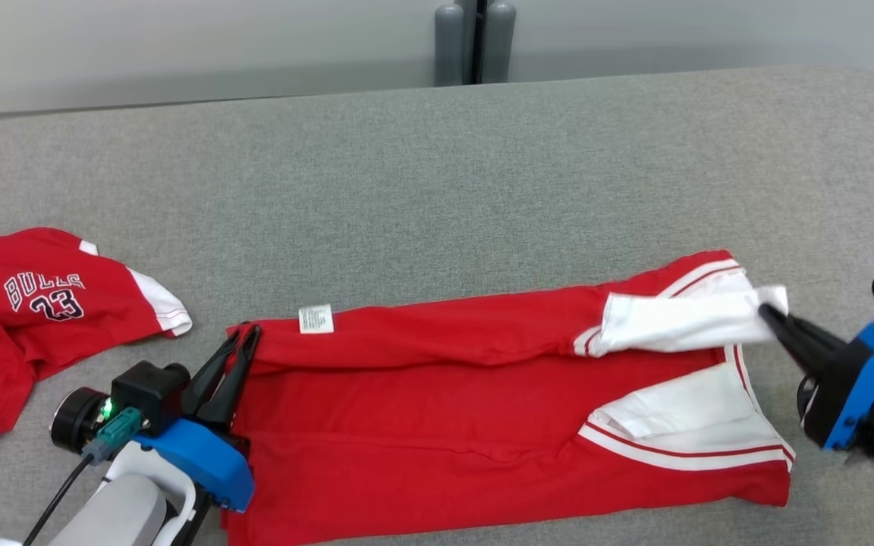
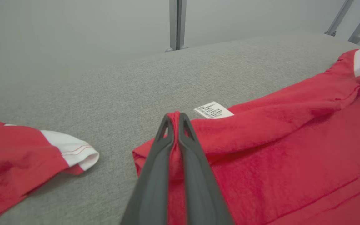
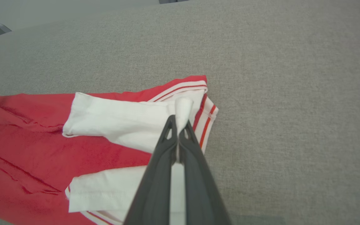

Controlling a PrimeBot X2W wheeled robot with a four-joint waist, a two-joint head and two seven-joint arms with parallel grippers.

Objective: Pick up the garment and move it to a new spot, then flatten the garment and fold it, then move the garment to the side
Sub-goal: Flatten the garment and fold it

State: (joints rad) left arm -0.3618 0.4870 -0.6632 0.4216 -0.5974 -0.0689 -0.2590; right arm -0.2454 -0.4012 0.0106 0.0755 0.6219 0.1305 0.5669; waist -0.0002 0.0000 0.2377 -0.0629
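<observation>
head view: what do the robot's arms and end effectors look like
Left end effector: two long, tapered dark grey fingers on a blue plastic mount, with a black camera block, a green light, a teal plug and dark cable, on a pale grey forearm. Right end effector: the same dark fingers and blue bracket.

Looks like a lab — grey cloth-covered table [image 1: 482,167], plain wall [image 1: 179,45], metal posts [image 1: 475,42].

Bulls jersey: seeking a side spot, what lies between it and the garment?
Bare grey surface, with the left gripper at the garment edge; head and left wrist views show it.
</observation>
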